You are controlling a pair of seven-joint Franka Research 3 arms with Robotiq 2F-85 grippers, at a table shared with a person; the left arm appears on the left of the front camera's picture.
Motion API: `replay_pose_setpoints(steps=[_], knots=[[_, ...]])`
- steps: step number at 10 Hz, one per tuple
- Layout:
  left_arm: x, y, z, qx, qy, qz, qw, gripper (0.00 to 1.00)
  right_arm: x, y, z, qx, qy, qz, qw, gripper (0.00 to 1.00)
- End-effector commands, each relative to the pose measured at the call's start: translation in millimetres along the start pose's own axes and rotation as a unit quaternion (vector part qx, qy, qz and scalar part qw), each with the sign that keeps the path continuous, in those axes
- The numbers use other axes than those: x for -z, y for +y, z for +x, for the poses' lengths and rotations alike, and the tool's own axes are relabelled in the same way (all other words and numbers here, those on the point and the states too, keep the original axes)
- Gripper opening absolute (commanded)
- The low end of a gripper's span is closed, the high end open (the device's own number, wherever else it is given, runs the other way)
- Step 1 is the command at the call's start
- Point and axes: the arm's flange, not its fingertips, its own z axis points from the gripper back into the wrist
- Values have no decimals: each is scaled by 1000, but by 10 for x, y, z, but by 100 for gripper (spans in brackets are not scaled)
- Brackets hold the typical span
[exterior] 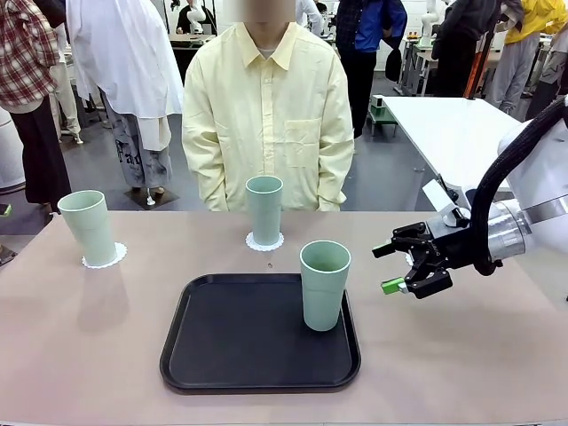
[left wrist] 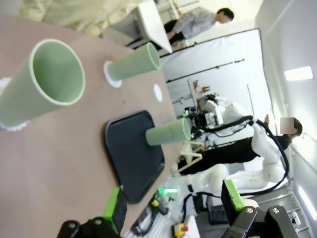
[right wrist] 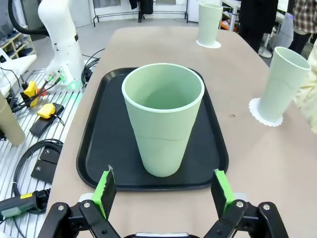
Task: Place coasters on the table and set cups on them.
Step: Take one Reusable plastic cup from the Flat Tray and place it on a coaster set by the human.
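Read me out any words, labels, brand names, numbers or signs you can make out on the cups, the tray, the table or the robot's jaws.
None can be read.
The three cups: plain green, no print.
The black tray: no label.
The table: bare surface, no markings.
The right gripper and left gripper: no readable lettering.
Background items: too small and blurred to tell.

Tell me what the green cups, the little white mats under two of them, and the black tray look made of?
Cups: probably plastic, smooth and matte, uniformly mint. Mats: apparently thin paper, with scalloped lacy edges. Tray: likely plastic, dark with a soft sheen on its raised rim; the look leaves it open.
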Motion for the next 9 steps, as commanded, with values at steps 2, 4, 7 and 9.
replay_pose_setpoints(steps=[2,4,7,9], knots=[[-8,-23,-6,-2,-2,0,1000,100,203,-27,-120,8,-34,23,999,100],[-8,-23,-6,-2,-2,0,1000,100,357,-48,-218,30,-43,37,998,100],[-8,-23,-6,-2,-2,0,1000,100,522,-84,-263,21,-44,19,999,100],[-8,-23,-6,-2,-2,0,1000,100,643,-107,-274,7,-48,14,999,100]])
